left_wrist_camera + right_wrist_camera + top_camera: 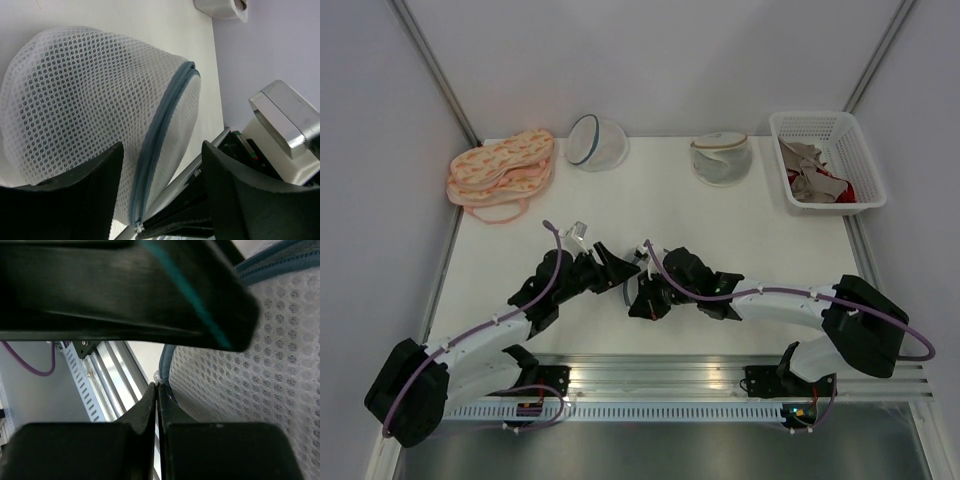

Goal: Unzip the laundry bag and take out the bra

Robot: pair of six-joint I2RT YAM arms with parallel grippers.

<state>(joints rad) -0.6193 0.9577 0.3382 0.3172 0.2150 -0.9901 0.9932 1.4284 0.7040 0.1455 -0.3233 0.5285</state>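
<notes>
- Centre of the overhead view, low on the worktop (740, 230): both arms meet nose to nose, and their dark bodies cover nearly everything between them.
- The left wrist view shows the laundry bag (90, 95) lying on its side, white mesh filling the left half of the frame, with its grey-blue zipper rim (167, 107) running from upper right down to bottom centre.
- The left gripper (162, 150) has its jaws wide, one finger on each side of that rim. They straddle it and do not squeeze it.
- The right gripper (156, 390) has its jaws pressed tight together, pinching the small metal zipper pull (157, 376) right at the rim.
- In the way: a dark bar with a teal edge (150, 295) spans the top of the right wrist frame and blocks much of the bag.
- The bra — cannot make it out; the mesh only shows a greyish shade inside.
- Along the back of the overhead frame, well apart from the action:
  - peach patterned garments (500, 165) stacked at upper left;
  - a navy-rimmed mesh dome (597, 142) near them;
  - a beige-rimmed mesh dome (722, 158) right of centre;
  - a white basket (860, 150) at upper right, holding pale garments (805, 165) and a red garment (842, 195).
</notes>
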